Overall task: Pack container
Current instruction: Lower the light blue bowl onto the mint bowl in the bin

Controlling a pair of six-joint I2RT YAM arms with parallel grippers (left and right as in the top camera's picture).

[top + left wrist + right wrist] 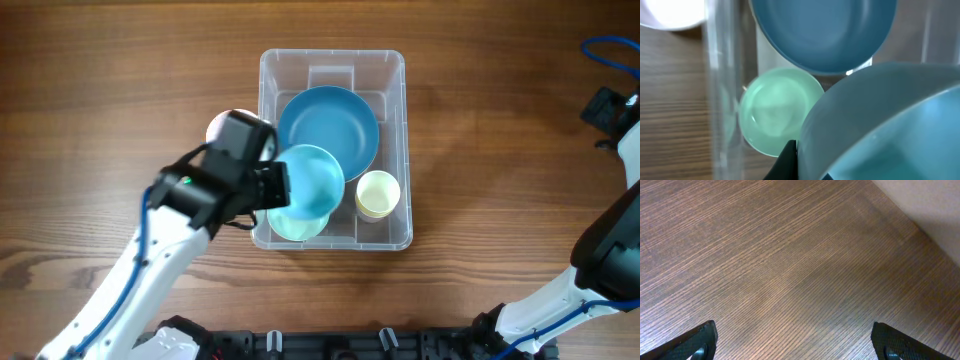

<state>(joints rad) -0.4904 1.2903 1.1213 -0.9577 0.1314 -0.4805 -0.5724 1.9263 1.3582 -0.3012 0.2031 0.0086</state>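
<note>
Container (pixel 331 70): mid-table, long axis running from the robot's side to the far side; clear walls, open top.
Already inside: dark bowl (pixel 328 125) filling the far half, green bowl (pixel 293 226) in the near left corner, cup (pixel 377 194) upright in the near right corner.
Left gripper (pixel 274 186): clamped on the left rim of a pale bowl (pixel 314 178), one black finger (pixel 788 159) pressed to its outer wall; the other finger hidden by the bowl.
Pale bowl: held tilted over the container's near left part, overlapping the near edge of the dark bowl and the far edge of the green bowl; looks to be raised clear of both, though contact cannot be ruled out.
Key relation: green bowl just below and slightly nearward of the held bowl, as the left wrist view shows (pixel 774 111); judged a short drop and a small shift toward the near left corner to nest the two.
Clearance: left container wall just beside the gripper, so little room on that side.
Right gripper (pixel 794 341): fingers wide apart, nothing between them, over bare table (pixel 790 255) well off to the right.
Nearer arm: left, by far.
Outside: pale round thing (pixel 219 126) on the table just left of the container, mostly hidden under the left arm; kind cannot be told.
</note>
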